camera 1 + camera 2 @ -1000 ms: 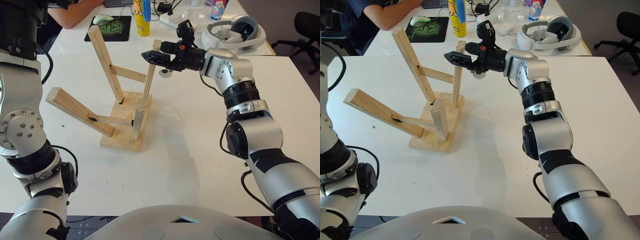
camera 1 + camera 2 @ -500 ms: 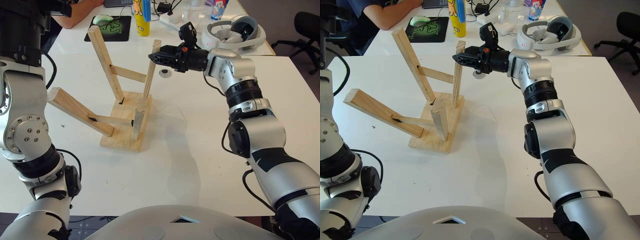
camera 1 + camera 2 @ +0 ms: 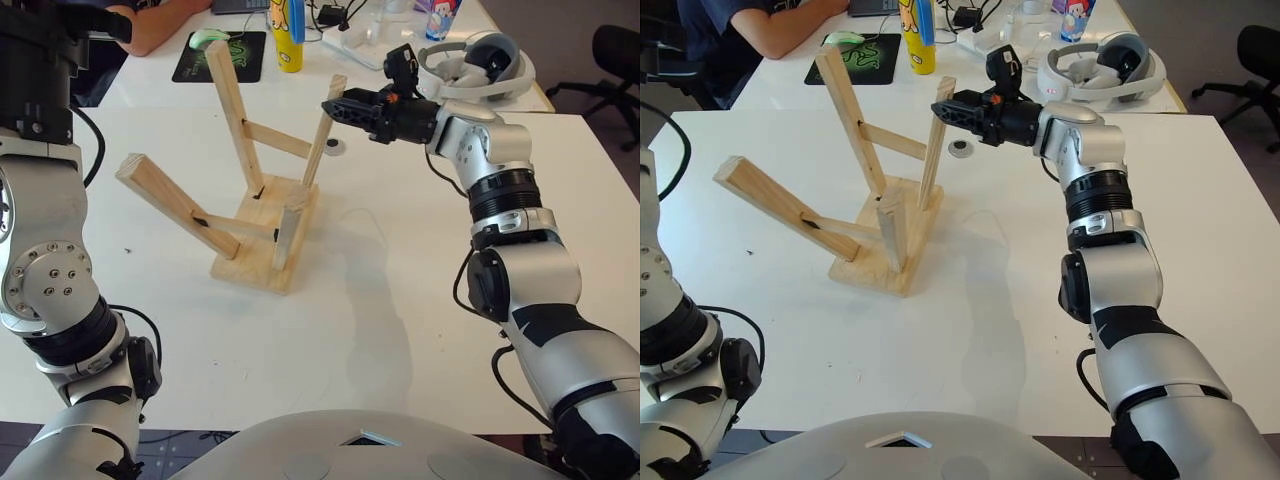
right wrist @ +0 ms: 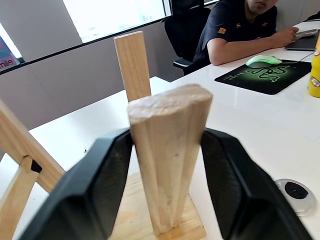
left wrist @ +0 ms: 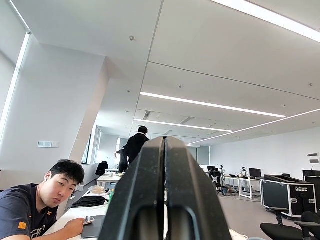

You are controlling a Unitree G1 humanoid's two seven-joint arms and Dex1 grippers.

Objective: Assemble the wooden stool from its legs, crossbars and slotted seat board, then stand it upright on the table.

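Seems mid-assembly: squaring the legs of the stool (image 3: 262, 215), upside down on the table (image 3: 400, 330) on its seat board (image 3: 250, 272), pale wood, one leg (image 3: 175, 205) splayed outward. Clamping the top of the far leg (image 3: 318, 145) with the right gripper (image 3: 332, 104); holding the left gripper (image 5: 165, 145) aloft, fingers (image 5: 142, 200) pressed together. Next, probably: press joints home, then flip (gently).

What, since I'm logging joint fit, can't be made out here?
- Slot joints on the seat board: in the head views they are too small, and partly hidden by the leg ends.
- Far leg, lower half: in the right wrist view it is hidden behind the held leg in the right gripper.
- Board underside: it lies flat against the table.
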